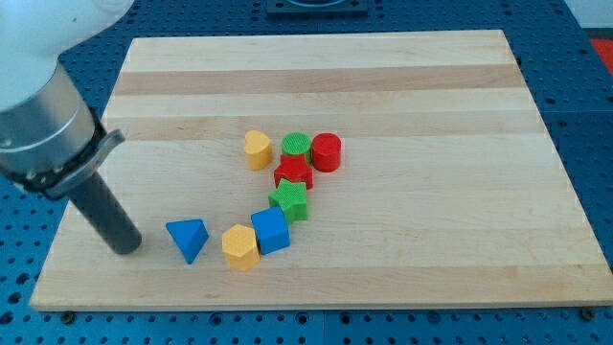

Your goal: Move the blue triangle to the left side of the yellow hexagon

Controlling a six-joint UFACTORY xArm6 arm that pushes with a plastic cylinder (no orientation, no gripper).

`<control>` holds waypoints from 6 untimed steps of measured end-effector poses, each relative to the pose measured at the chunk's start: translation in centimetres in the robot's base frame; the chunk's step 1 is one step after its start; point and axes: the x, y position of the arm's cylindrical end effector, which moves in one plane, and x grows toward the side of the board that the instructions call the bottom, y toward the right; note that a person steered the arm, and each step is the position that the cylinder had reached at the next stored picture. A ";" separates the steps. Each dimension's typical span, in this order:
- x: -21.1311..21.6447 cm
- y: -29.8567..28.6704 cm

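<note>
The blue triangle point(188, 238) lies on the wooden board point(383, 77) near the view's bottom left. The yellow hexagon point(239, 246) sits just to its right, with a small gap between them. A blue cube point(271, 230) touches the hexagon's right side. My tip point(127, 246) rests on the board to the left of the blue triangle, a short gap away from it.
A green star point(289, 199), a red star point(293, 173), a green cylinder point(296, 147), a red cylinder point(327, 151) and a yellow heart point(257, 149) cluster at the board's middle. The arm's grey body point(43, 115) fills the view's top left.
</note>
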 end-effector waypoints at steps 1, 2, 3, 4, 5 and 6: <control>-1.0 0.9; -1.0 2.4; -1.0 3.9; -1.0 5.3; -1.1 5.7; -1.4 5.2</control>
